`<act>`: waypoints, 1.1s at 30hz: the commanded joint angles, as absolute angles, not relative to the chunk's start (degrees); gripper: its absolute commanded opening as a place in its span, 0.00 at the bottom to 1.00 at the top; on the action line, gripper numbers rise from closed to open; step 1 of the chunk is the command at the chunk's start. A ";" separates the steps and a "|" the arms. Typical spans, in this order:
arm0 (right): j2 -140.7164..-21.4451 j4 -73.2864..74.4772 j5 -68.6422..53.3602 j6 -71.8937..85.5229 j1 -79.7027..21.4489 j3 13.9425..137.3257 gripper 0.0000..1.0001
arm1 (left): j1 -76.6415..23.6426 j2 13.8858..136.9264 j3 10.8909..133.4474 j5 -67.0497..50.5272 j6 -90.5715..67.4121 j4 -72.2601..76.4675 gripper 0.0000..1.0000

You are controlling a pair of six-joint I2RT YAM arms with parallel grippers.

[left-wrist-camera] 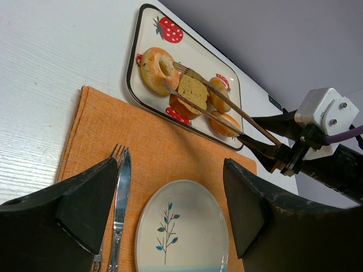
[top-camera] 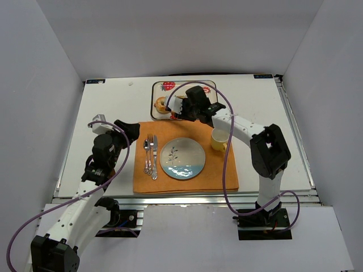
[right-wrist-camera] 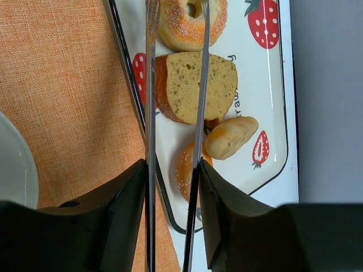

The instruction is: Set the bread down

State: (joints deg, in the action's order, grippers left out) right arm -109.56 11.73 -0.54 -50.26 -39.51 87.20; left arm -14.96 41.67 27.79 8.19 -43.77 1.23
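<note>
Right gripper (right-wrist-camera: 173, 187) clamped on metal tongs (right-wrist-camera: 150, 85), whose parted arms reach over the bread slice (right-wrist-camera: 193, 85); whether they pinch it cannot be judged. The slice lies on the strawberry tray (right-wrist-camera: 272, 102), at 12 o'clock from the plate (top-camera: 182, 159). Left gripper (left-wrist-camera: 170, 187), jaws apart and empty, hangs by the orange placemat's left edge, at the plate's 10 o'clock.

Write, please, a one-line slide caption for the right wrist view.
Tongs held by the right gripper reach over a bread slice on the strawberry tray.
</note>
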 commanded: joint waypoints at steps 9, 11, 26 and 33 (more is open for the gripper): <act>-111.53 9.05 -0.18 -52.03 -39.99 87.63 0.47 | -14.68 40.78 27.86 8.79 -43.33 1.14 0.85; -111.80 9.05 -0.18 -52.21 -39.90 87.63 0.47 | -14.68 40.61 27.77 8.79 -43.33 1.05 0.85; -114.08 7.65 3.96 -54.84 -40.78 87.98 0.47 | -14.68 40.43 27.77 8.96 -43.24 1.05 0.85; -115.13 9.05 4.92 -56.16 -41.48 89.21 0.42 | -14.68 39.99 27.86 9.14 -43.24 0.70 0.85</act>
